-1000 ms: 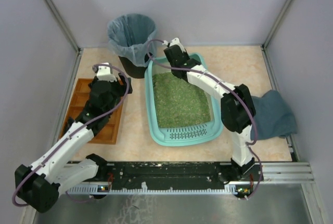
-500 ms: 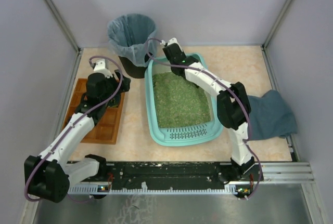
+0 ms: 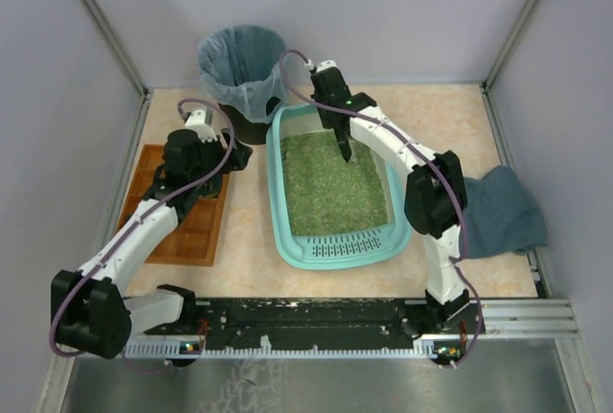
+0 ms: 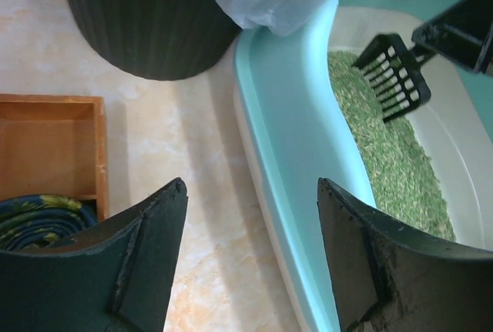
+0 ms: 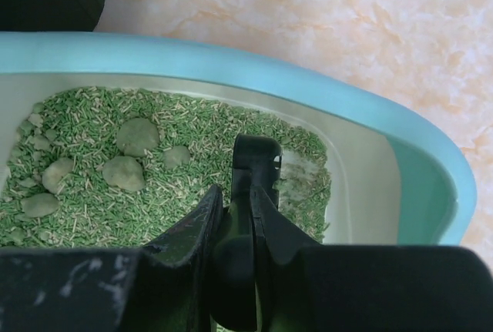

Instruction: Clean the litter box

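Litter box (image 3: pixel 330 245) sits mid-desk: teal plastic, rounded corners, slotted grate lip at the near end. It is filled with green pellet litter (image 3: pixel 330 188), with rounded clumps (image 5: pixel 123 172) in it. The right pincer (image 3: pixel 335 118) is clamped tight on the handle of a black slotted scoop (image 4: pixel 393 76) (contact with the litter unclear). A second ago it sat over the middle of the box's far end; now the scoop points down over the far end. The left pincer (image 4: pixel 250 193) is part open and empty, over the beige marbled desk (image 3: pixel 441 116). It hovers between the brown wooden tray (image 3: pixel 187 226) and the box, near the ribbed black bin (image 3: pixel 242 68). A crumpled grey-blue cloth (image 3: pixel 503 212) lies to the right.
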